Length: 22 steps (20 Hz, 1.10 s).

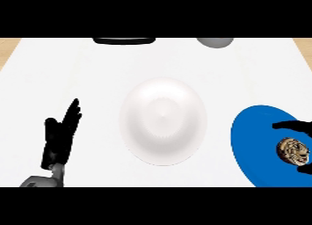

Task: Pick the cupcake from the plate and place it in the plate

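A cupcake is seen at about four o'clock on the counter, resting on the blue plate, with the right hand arched over it: fingers above, the thumb below, curled around the cake but not visibly clamped on it. The grasp is judged to be the step in hand; the cupcake has not been lifted. At the centre lies the white plate, just beside the blue one and bare, taken to be the destination. The next move would call for the fingers to be closed on the cupcake, which would then be raised and carried toward the white plate. At eight o'clock the left hand is held open, fingers straight and upward, at rest. At twelve o'clock a dark object and a grey object are cut off by the edge.
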{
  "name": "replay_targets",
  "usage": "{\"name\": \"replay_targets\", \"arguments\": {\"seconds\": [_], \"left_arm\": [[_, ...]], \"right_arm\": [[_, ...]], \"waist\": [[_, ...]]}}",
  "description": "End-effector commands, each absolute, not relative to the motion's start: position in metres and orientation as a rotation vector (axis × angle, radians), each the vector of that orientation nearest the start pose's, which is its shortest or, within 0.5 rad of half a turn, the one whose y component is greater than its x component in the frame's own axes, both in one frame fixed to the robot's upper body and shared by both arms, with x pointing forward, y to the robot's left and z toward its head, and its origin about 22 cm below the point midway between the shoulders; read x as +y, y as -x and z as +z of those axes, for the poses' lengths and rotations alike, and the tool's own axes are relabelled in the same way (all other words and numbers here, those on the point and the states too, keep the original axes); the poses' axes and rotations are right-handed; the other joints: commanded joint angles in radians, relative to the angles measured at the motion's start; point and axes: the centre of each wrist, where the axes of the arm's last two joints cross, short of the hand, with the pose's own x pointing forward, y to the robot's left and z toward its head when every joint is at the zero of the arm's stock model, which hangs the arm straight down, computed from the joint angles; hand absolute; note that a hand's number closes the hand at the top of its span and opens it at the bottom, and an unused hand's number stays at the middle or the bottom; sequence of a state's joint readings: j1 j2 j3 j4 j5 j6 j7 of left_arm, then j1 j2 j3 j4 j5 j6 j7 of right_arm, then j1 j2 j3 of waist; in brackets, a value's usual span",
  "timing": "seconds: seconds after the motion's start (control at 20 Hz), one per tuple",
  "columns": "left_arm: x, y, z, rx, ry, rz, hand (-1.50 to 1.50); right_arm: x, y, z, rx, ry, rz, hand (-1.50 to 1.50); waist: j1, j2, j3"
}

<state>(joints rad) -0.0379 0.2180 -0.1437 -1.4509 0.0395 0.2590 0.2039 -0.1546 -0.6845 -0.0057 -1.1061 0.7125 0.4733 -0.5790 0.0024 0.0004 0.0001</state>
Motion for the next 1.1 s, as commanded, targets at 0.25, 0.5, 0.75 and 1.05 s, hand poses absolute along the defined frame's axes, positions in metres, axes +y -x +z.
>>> {"name": "replay_targets", "arguments": {"seconds": [0.25,0.5,0.75,1.05], "left_arm": [[0.245,-0.265,-0.029,-1.292,-0.252,-0.022,0.00],[0.241,-0.256,-0.014,-1.288,-0.254,-0.021,0.00],[0.240,-0.256,-0.010,-1.294,-0.209,-0.076,0.00],[0.238,-0.258,-0.009,-1.288,-0.212,-0.095,0.00]], "right_arm": [[-0.435,-0.253,0.007,-1.275,0.378,1.396,1.50],[-0.353,-0.284,0.023,-1.355,0.486,1.294,1.50],[-0.218,-0.304,0.001,-1.397,0.465,1.243,1.50],[-0.125,-0.312,0.045,-1.472,0.766,1.077,1.50]], "waist": [[-0.003,0.001,0.000],[-0.010,-0.004,-0.002],[0.066,-0.007,-0.009],[0.082,-0.013,-0.005]]}}
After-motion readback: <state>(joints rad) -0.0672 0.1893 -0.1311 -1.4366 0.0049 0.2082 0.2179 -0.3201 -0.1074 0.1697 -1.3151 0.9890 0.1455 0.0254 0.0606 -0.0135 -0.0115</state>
